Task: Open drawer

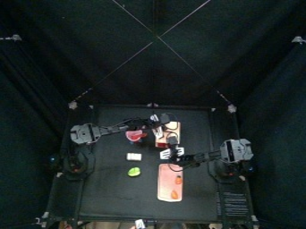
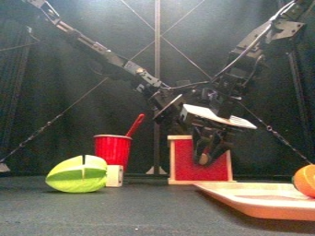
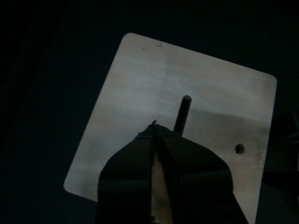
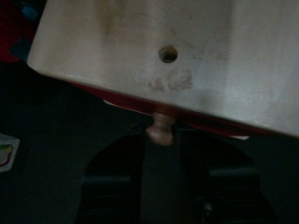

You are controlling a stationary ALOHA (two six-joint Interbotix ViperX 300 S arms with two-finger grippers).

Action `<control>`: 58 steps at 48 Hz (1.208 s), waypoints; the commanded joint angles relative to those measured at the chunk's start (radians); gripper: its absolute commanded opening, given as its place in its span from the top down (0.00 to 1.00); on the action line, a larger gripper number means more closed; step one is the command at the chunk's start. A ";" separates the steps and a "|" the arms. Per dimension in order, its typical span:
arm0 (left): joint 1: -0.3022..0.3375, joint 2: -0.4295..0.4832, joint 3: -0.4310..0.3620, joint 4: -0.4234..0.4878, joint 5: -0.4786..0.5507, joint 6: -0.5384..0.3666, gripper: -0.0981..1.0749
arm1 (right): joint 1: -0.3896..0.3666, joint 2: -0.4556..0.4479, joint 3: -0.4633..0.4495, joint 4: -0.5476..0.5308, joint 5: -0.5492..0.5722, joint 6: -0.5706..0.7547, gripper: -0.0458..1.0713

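A small wooden drawer box with a red front (image 2: 189,164) stands at the table's middle (image 1: 169,131). Its pale wooden top panel (image 2: 222,116) looks level in the front view. My right gripper (image 4: 162,140) is shut on the drawer's small wooden knob (image 4: 163,130), just below the pale panel (image 4: 176,44) with a round hole. In the front view it hangs in front of the red face (image 2: 209,140). My left gripper (image 3: 156,140) is shut and empty, its tips against the pale panel (image 3: 152,79) by a dark slot; it reaches in from the left (image 1: 148,121).
A red cup (image 2: 113,147) with a red spoon stands left of the box. A green-and-yellow fruit (image 2: 76,173) lies in front of it. A pale tray (image 2: 252,197) with an orange fruit (image 2: 305,179) sits at the front right.
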 commanded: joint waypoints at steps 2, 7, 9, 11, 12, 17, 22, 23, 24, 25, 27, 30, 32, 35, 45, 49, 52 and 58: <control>-0.006 0.000 0.002 0.002 0.011 -0.002 0.50 | 0.000 -0.015 -0.014 -0.006 0.000 -0.005 0.53; -0.008 0.002 0.000 0.002 0.011 -0.002 0.50 | 0.000 -0.015 -0.014 -0.006 0.000 -0.008 0.53; -0.008 0.000 0.002 0.002 0.011 -0.002 0.50 | 0.002 -0.015 -0.012 -0.006 0.000 -0.008 0.53; -0.005 0.002 0.000 0.002 0.011 -0.002 0.50 | 0.003 -0.015 -0.012 -0.006 -0.002 -0.008 0.53; -0.005 0.000 0.000 0.002 0.011 -0.002 0.50 | 0.006 -0.015 -0.011 -0.006 -0.003 -0.008 0.53; -0.003 0.000 0.000 0.002 0.011 -0.002 0.50 | 0.017 -0.015 -0.005 -0.003 -0.006 -0.008 0.53; -0.005 -0.002 0.002 0.002 0.011 -0.002 0.50 | 0.034 -0.015 -0.002 0.000 -0.003 0.002 0.53; -0.005 -0.002 0.002 0.002 0.011 -0.002 0.50 | 0.037 -0.015 -0.002 -0.002 -0.002 0.002 0.53; -0.005 0.000 0.002 0.002 0.011 -0.002 0.50 | 0.040 -0.015 -0.002 0.000 0.000 0.002 0.53; -0.005 0.000 0.002 0.002 0.011 -0.002 0.50 | 0.044 -0.015 -0.002 -0.002 0.002 0.002 0.53; -0.005 0.000 0.002 0.002 0.011 -0.002 0.50 | 0.051 -0.015 -0.002 0.000 0.006 0.003 0.53; -0.003 0.002 0.002 0.002 0.011 -0.002 0.50 | 0.063 -0.015 -0.003 0.000 0.012 0.002 0.53; -0.005 0.000 0.002 0.002 0.011 -0.002 0.50 | 0.069 -0.015 -0.005 0.000 0.012 -0.002 0.53; -0.005 0.000 0.002 0.002 0.011 -0.002 0.50 | 0.080 -0.015 -0.005 0.000 0.009 -0.006 0.53; -0.003 0.000 -0.002 0.002 0.011 -0.002 0.50 | 0.118 -0.017 -0.009 -0.002 0.008 -0.011 0.53; -0.005 -0.002 0.000 0.002 0.011 -0.002 0.50 | 0.133 -0.021 -0.005 0.002 0.008 -0.011 0.53; -0.005 -0.002 0.002 0.002 0.011 -0.002 0.50 | 0.146 -0.025 -0.002 0.006 0.008 -0.011 0.53; -0.005 0.000 0.002 0.002 0.011 -0.002 0.50 | 0.173 -0.026 -0.003 0.008 0.008 -0.011 0.53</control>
